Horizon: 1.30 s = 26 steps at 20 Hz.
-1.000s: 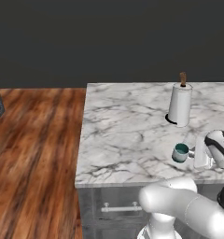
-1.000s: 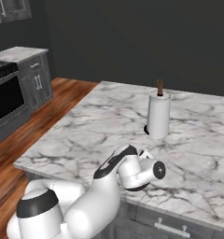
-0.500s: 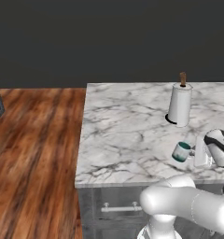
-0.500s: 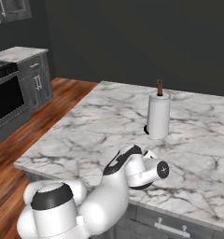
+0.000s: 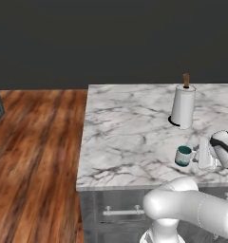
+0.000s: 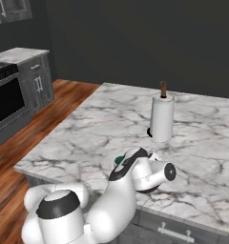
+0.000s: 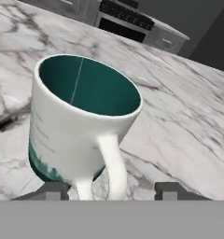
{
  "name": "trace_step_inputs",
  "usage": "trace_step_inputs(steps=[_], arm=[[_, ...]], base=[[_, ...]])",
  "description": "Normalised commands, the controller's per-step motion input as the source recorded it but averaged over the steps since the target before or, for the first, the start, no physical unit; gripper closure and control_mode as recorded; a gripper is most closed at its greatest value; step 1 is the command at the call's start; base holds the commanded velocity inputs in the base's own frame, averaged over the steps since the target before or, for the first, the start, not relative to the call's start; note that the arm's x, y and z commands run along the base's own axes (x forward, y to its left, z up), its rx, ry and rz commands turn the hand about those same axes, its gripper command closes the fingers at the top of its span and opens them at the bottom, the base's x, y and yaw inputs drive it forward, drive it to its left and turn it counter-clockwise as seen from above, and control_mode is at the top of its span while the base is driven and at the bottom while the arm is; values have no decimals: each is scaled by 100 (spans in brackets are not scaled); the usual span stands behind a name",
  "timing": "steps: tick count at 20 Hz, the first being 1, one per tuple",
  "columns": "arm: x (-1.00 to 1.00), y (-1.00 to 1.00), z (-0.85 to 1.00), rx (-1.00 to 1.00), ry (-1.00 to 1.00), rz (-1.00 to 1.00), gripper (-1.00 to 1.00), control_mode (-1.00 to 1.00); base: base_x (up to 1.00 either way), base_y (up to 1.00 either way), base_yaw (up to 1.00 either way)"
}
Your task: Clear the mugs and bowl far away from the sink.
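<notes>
A pale grey mug [image 5: 183, 155] with a teal inside and band stands upright on the marble counter [image 5: 130, 137], near its front edge. My gripper [image 5: 203, 153] is just right of the mug, at its handle. In the hand view the mug [image 7: 81, 116] is very close. Its handle hangs between my two fingertips [image 7: 53, 189], which stand wide apart and clear of it, so the gripper [image 7: 112, 189] is open. From the right base view my hand covers most of the mug [image 6: 119, 161]. The bowl and the sink are out of view.
A paper towel roll [image 5: 183, 107] on a holder stands behind the mug, seen too in the right base view [image 6: 161, 116]. The counter's left edge drops to a wood floor [image 5: 35, 156]. A stove [image 6: 6, 90] stands far left.
The jaws have opened and let go of the mug's handle. The mug stays on the same spot of the counter. My arm's lower links have shifted a little.
</notes>
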Motion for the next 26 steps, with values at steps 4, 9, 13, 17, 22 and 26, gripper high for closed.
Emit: trace_step_inputs(steps=[4, 9, 13, 17, 22, 26], arm=[[-16, 46, 0, -2, 0, 4, -100, -100], [-16, 28, 12, -1, 0, 3, -100, -100], [-18, 0, 41, 0, 0, 1, -100, -100], [-16, -7, 60, 0, 0, 0, -100, -100], [-28, -5, 53, 0, -2, 0, -100, -100], [-54, 0, 24, 0, -5, 2, -100, -100]], base=[[0, 0, 0], [0, 0, 0], [0, 0, 0], [0, 0, 0], [0, 0, 0], [0, 0, 0]])
